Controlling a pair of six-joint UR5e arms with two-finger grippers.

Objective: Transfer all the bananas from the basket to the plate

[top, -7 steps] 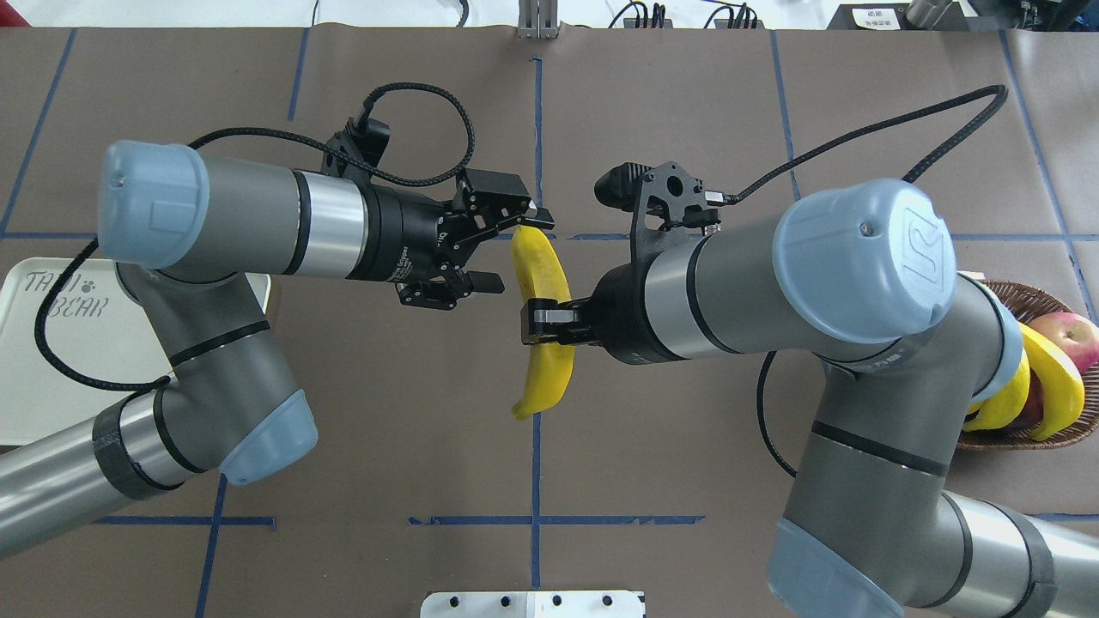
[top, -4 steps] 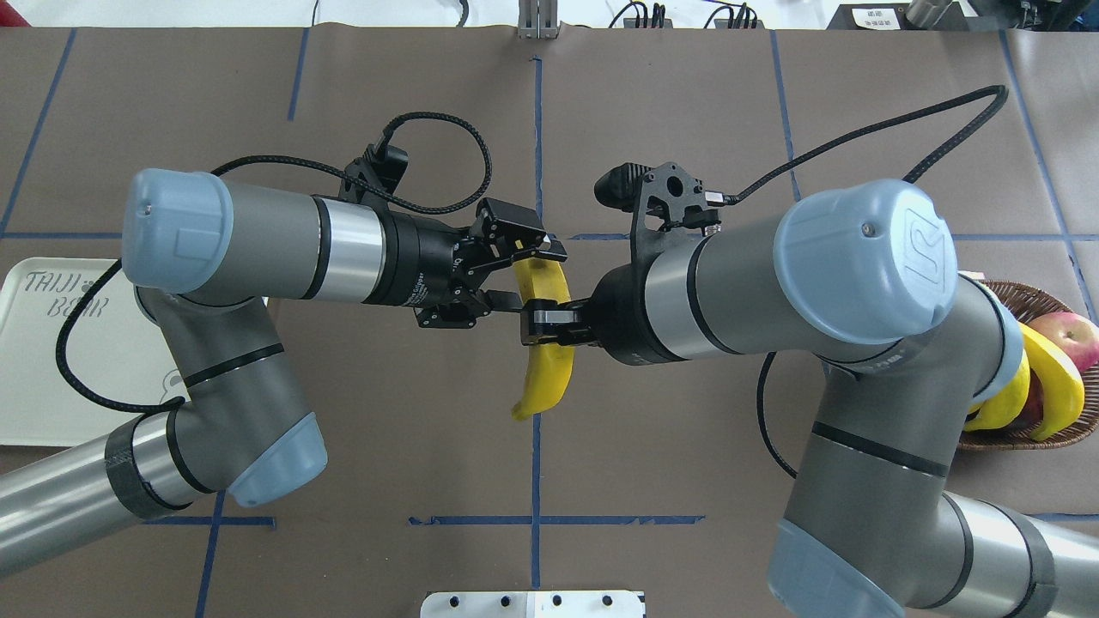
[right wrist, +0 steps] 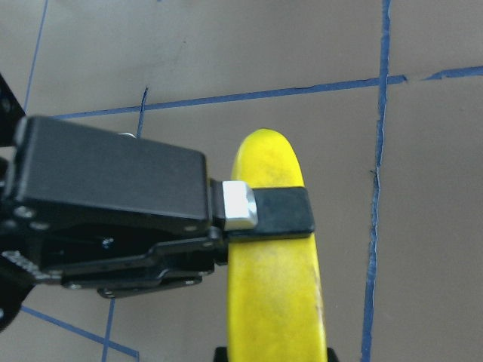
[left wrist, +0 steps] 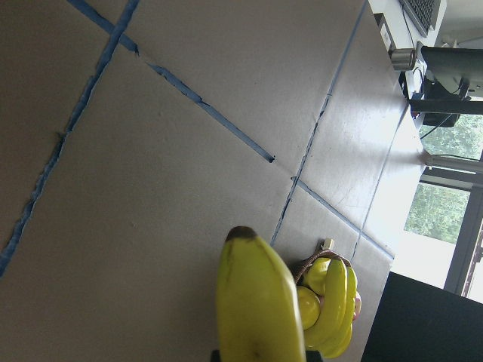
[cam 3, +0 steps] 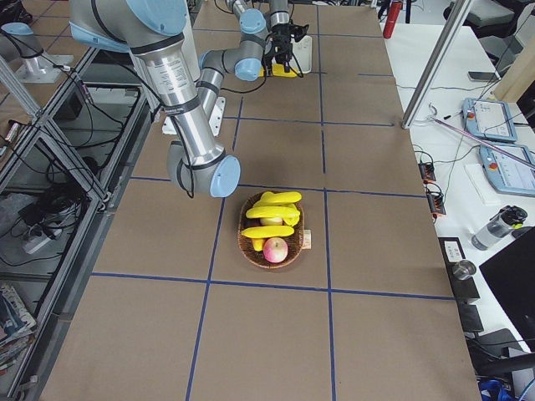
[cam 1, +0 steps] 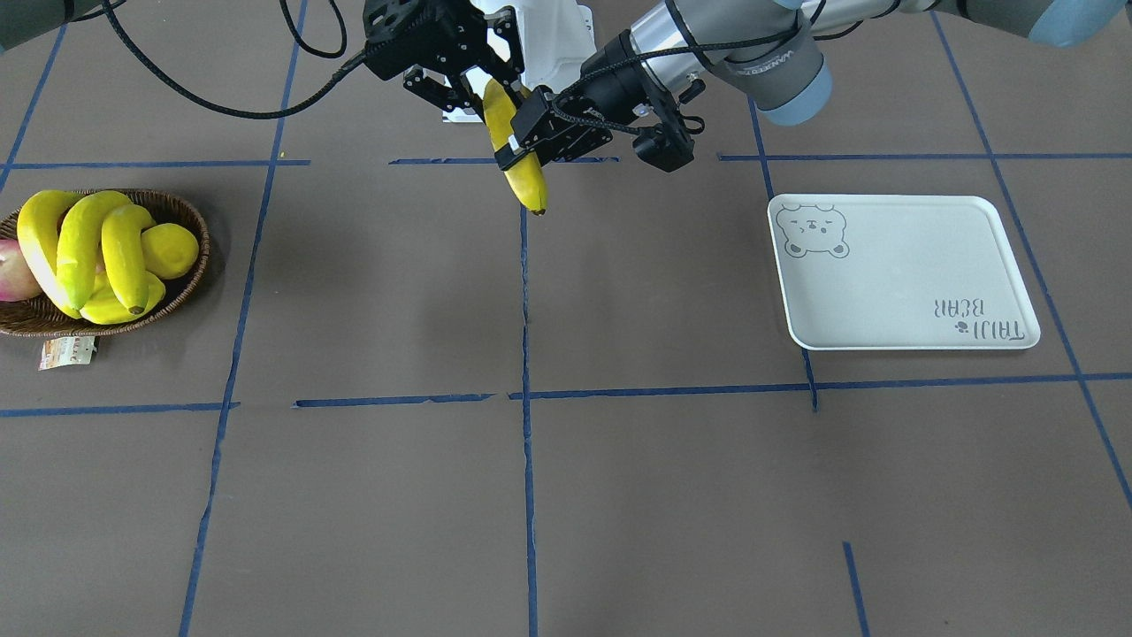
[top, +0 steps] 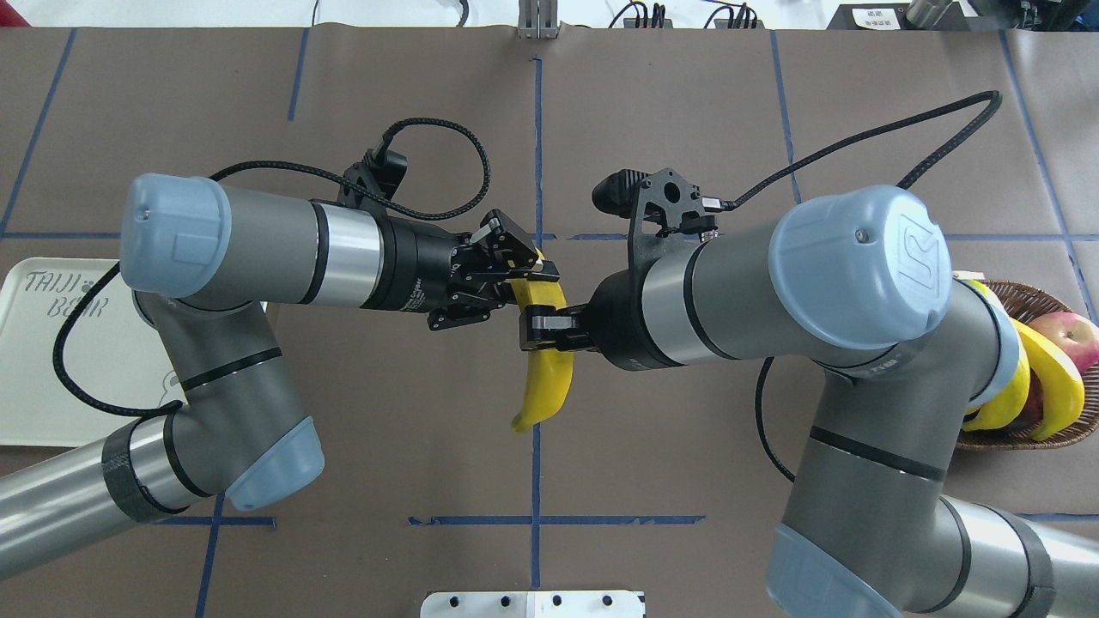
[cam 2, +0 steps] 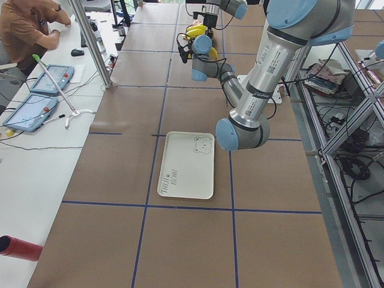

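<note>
Mid-air handover over the table centre. One banana (top: 549, 378) is held clear of the brown table cover (cam 1: 619, 487). It is gripped about its middle by the right gripper (top: 549, 331), whose jaws are clamped across it. The left gripper (top: 525, 279) is set on the half pointing away from the robot, with its fingers folded in and pressed on the peel, so it is judged to be clenched on the same banana too. The double hold makes sense. The basket (cam 1: 200, 232) is placed at the robot's far right and the plate (cam 1: 893, 283) at its far left, well apart, so the fruit is probably being passed across in the middle rather than carried by one arm. The two grips are set just beside each other, not overlapping, so each is given its own stretch of peel. Three more bananas (cam 1: 84, 239) are seen lying in the basket beside a lemon (cam 1: 172, 249), with a reddish fruit (cam 1: 11, 272) at the rim and a paper tag (cam 1: 66, 352) just outside. No banana is on the plate yet. Release by the right gripper is judged to be the next step. A slip is possible if that is done before the left grip is firm, as the banana is smooth and would then be held off-centre.
</note>
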